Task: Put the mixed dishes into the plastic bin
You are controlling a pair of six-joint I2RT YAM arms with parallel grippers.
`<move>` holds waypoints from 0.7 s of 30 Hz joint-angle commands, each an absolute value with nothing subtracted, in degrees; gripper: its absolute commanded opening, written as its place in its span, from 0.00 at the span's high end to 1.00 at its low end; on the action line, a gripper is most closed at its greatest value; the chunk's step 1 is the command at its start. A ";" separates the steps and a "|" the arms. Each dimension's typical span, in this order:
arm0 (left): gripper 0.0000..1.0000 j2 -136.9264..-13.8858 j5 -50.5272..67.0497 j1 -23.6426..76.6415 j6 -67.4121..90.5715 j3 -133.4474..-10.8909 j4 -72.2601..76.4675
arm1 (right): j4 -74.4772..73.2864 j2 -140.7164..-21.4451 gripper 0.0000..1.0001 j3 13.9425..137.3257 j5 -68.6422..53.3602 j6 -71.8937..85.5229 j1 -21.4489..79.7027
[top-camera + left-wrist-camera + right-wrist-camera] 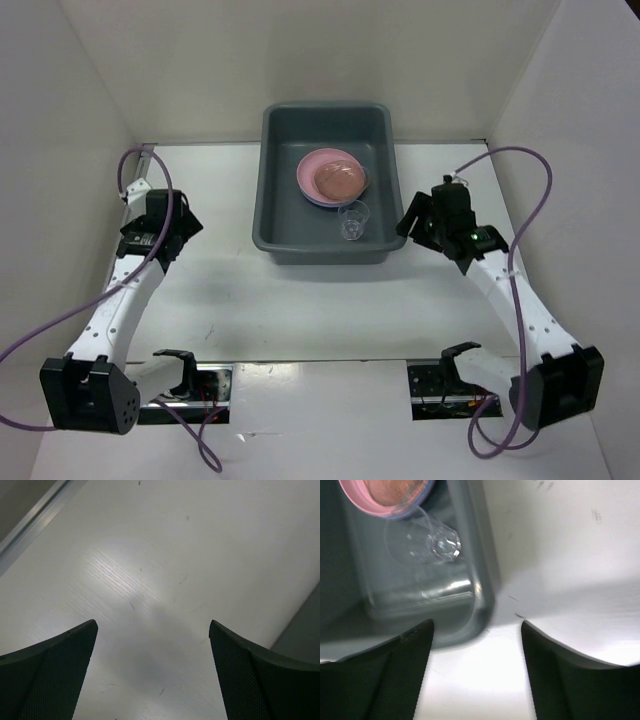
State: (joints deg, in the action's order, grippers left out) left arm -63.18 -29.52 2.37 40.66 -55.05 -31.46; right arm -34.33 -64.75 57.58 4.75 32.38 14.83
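Across the whole floor of the enclosure lay the white table (320, 310), and at its far middle sat the plastic bin (272, 200), dark grey, its long side running away from the arms. To either side of it reached the two white arms. The left gripper (152, 670) hung over bare tabletop well to the left of the bin, its fingers (55, 675) spread wide with nothing between them. The right gripper (477, 670) hovered just beside the bin's near right corner, its jaws likewise parted and empty, clear of the rim.

Inside the bin, around the middle, rested a pink plate (312, 172) with a lilac edge showing beneath it. On that plate sat the small peach dish (337, 179). Just nearer, against the plates and close to the right wall, lay the clear cup (353, 222); whether it stood upright or tipped I could not tell.
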 commanded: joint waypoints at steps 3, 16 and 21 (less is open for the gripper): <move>0.01 -63.02 -38.04 2.02 37.80 -51.69 -23.13 | -34.01 -45.93 0.07 52.05 12.03 35.42 14.59; 0.01 -33.06 -58.80 2.02 40.86 -25.33 -2.81 | -30.16 -24.71 0.00 45.70 26.95 35.16 14.06; 0.01 -26.21 -57.22 2.02 45.52 -16.10 -0.80 | -26.02 -23.03 0.00 40.71 32.69 34.01 14.06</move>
